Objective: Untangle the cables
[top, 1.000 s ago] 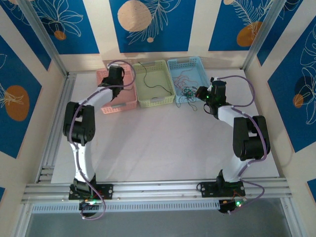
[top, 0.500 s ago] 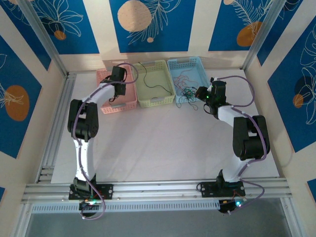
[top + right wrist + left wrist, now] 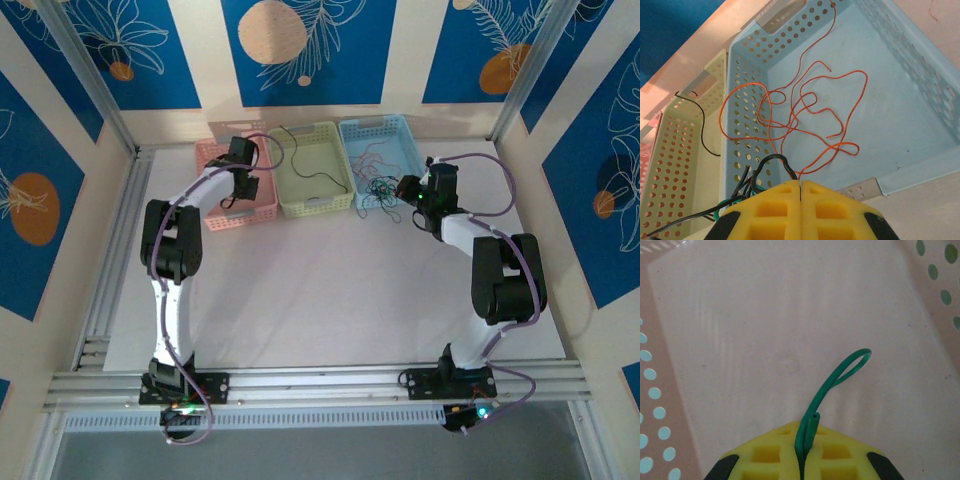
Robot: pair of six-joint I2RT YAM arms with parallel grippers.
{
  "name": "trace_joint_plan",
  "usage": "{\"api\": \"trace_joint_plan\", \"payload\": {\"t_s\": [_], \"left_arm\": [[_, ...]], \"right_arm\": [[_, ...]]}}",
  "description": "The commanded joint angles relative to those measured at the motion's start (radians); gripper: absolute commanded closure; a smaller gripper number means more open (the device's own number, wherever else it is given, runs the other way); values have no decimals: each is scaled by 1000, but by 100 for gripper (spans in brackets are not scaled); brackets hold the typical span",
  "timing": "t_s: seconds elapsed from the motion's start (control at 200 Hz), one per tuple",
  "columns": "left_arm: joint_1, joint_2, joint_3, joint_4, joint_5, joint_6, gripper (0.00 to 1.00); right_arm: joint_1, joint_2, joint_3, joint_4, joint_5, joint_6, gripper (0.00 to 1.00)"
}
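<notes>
My left gripper is shut on a green cable; the loop sticks out past the yellow pads over the floor of the pink basket. From above, the left gripper hangs inside the pink basket. The right gripper is shut on a black cable of the tangled cables at the near corner of the blue basket. Red cables trail from the clump into the blue basket. More black and green strands bunch left of the right pads.
A pale yellow basket stands between the pink and blue ones, with one black wire lying in it; the same yellow basket sits left of the blue one. White tabletop stretches between the arms.
The left arm has shifted a little to the right over the pink basket, still gripping the green cable. The right arm and the clump have stayed put.
</notes>
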Motion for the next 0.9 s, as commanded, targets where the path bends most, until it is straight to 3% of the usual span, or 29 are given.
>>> {"api": "trace_joint_plan", "payload": {"t_s": [0.0,0.49,0.695,0.895], "left_arm": [[3,14,12,-55,23,34,100],[24,20,12,-99,71,6,100],[29,-69,-68,-46,58,-36,100],[30,-153,-139,0,61,-82,78]], "right_arm": [[0,6,31,-5,-14,11,100],[5,7,31,-6,-14,9,100],[4,7,32,-5,-15,10,100],[7,12,37,-7,-21,11,100]]}}
